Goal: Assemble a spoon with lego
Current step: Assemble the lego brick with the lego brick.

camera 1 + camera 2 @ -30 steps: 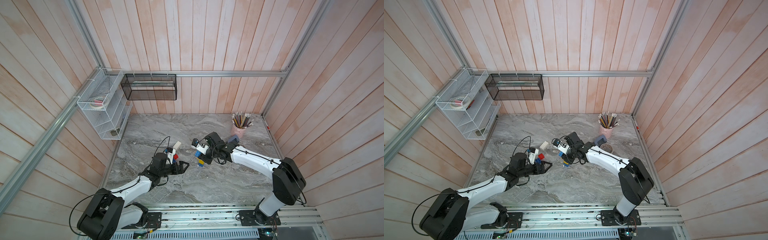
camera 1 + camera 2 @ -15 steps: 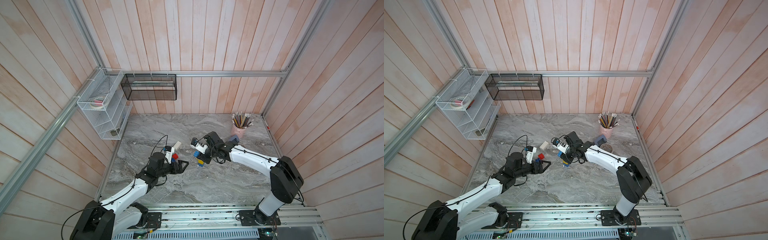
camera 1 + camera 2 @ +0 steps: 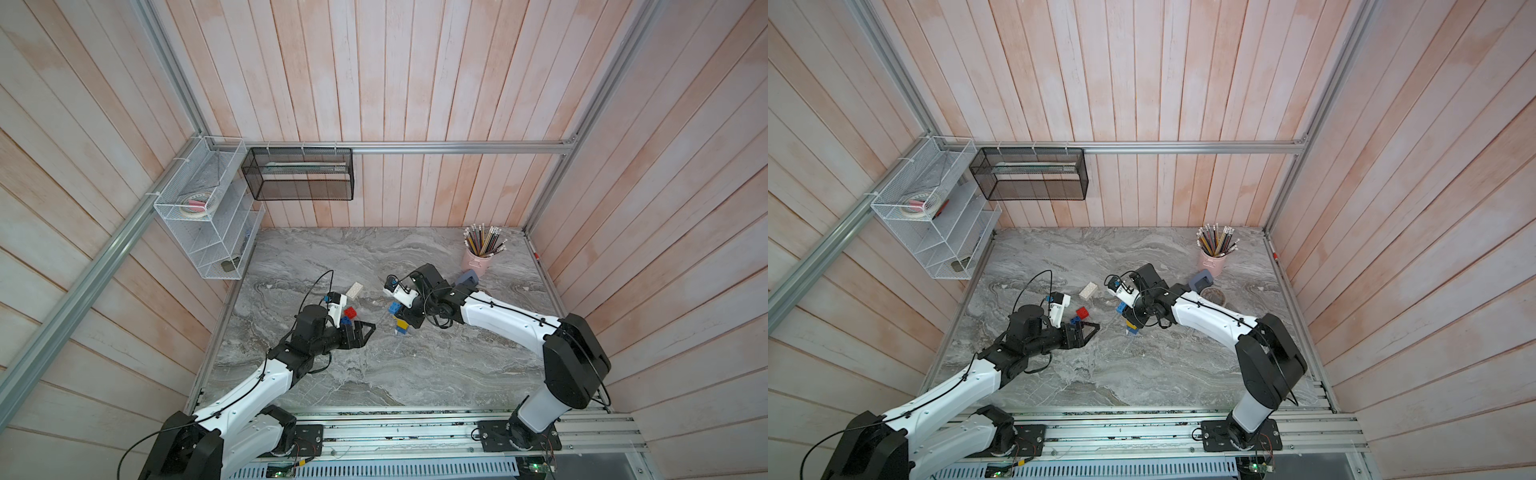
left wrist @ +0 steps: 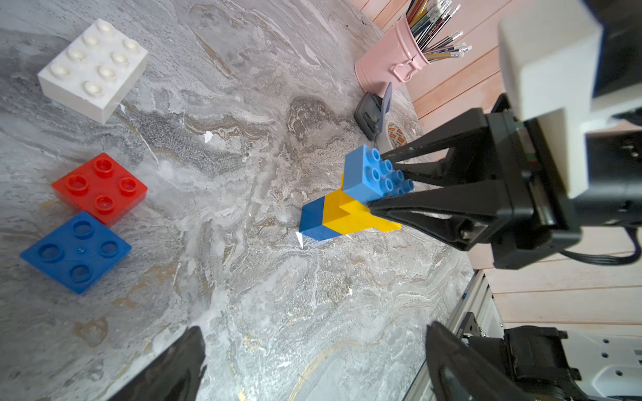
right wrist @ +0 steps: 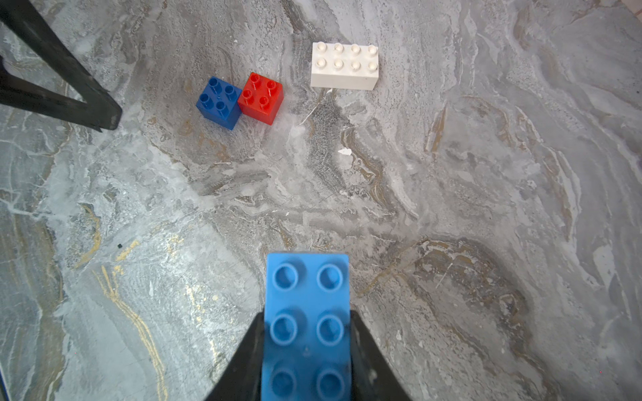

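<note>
The spoon (image 3: 400, 321) is a short joined stack, a light-blue oblong brick over yellow bricks with a dark-blue brick at its lower end. It is held tilted above mid-table, and that end is clear of the marble (image 4: 314, 222). My right gripper (image 3: 408, 319) is shut on its upper part, the fingers pressing both long sides of the light-blue brick (image 5: 307, 323). Loose lego lies to its left: a red square brick (image 3: 350, 312), a dark-blue square brick (image 3: 345, 320) touching it, and a white oblong brick (image 3: 355, 290). My left gripper (image 3: 368, 328) is open and empty beside the red and blue bricks (image 4: 314, 333).
A pink cup of pencils (image 3: 478, 259) stands at the back right, with a grey hole punch (image 3: 468, 277) and a tape roll (image 3: 1212, 296) beside it. A white wire shelf (image 3: 208, 216) and a black mesh basket (image 3: 299, 174) hang on the walls.
My left arm has lifted its open gripper slightly. The right gripper and the stack have stayed about where they were.
</note>
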Tool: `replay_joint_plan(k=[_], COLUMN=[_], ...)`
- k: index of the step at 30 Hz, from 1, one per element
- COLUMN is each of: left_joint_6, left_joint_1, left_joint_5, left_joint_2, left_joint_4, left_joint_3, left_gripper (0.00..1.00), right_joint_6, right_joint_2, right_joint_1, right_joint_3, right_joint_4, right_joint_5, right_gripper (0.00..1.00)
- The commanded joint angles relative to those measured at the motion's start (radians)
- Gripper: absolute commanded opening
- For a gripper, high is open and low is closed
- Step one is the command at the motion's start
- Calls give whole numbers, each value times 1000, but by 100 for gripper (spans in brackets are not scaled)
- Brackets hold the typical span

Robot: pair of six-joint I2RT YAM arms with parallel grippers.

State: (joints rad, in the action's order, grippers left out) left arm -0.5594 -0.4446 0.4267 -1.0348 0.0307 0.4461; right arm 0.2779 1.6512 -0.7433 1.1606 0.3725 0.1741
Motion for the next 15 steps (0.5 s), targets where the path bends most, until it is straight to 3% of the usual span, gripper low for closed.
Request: replay_joint_plan(k=[1,15], left_joint_6=[31,44], left_joint_1=[7,12], left_joint_5=[-27,-36], left_joint_2=[16,17], left_joint_4=[-30,-53], left_joint_3=[34,43], left_gripper=[100,100], right_joint_6=[-16,-32], right_joint_2=[28,-5], right_joint_1=[8,11], right_joint_3=[-21,-15], right_joint_4=[171,163], right_joint_5=[-27,-22], right_gripper=[13,18])
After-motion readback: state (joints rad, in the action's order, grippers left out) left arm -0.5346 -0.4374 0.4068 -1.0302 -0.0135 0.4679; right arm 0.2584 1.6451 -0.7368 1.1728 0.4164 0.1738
